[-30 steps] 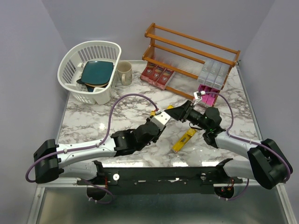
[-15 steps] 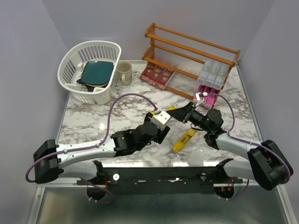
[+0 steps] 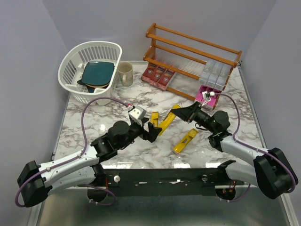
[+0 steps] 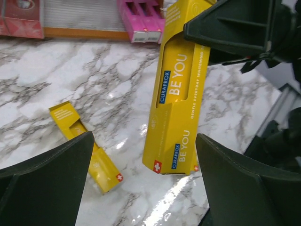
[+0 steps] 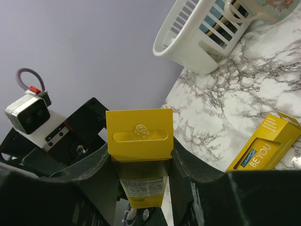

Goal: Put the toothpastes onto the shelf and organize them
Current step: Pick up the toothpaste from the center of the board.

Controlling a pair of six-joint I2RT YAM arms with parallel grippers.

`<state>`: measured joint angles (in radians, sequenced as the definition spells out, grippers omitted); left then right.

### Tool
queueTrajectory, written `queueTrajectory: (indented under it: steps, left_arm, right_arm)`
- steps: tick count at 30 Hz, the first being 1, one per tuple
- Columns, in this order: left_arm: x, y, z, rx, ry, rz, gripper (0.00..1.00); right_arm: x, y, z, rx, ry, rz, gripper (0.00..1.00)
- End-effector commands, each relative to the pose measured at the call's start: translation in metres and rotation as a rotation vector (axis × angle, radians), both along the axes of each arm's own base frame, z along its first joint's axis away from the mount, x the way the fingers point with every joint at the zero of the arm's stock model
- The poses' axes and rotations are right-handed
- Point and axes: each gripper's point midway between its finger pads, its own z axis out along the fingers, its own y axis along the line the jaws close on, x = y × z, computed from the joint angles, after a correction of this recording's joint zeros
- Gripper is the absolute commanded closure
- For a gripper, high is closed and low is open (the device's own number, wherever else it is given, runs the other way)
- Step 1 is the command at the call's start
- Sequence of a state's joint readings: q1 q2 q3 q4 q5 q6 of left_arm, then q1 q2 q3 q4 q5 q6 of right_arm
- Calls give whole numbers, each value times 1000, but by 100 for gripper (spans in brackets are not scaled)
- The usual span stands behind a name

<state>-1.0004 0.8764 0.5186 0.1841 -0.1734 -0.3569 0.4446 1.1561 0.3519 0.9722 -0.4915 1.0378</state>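
Near centre, left gripper (image 3: 153, 126) has let go, jaws wide, and risen slightly; right gripper (image 3: 184, 113) now clamps the yellow toothpaste (image 3: 167, 121) alone.

basket (image 3: 73, 87) left of mug (image 3: 125, 74), toothpastes (image 3: 214, 73) on shelf (image 3: 195, 41)

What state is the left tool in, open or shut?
Open. The left tool is spread wide, clear of the yellow carton between its sides; the right tool grips that carton's end.
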Motion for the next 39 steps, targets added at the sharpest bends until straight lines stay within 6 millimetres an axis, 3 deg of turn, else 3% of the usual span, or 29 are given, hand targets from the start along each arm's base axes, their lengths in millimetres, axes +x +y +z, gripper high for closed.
queueTrajectory:
  steps: [1,6,19,39]
  left_arm:
    - [-24,-15,42,-275,43,-215,1]
    - [-36,-17,49,-384,111,-350,1]
    - [-32,-39,40,-447,197,-439,1]
    - [-39,-44,37,-495,244,-491,51]
  right_arm:
    - [-8,-4,20,26,-90,20,56]
    - [-10,-6,25,31,-113,29,56]
    - [-19,-8,46,54,-195,50,56]
    - [-19,-21,52,47,-250,-8,53]
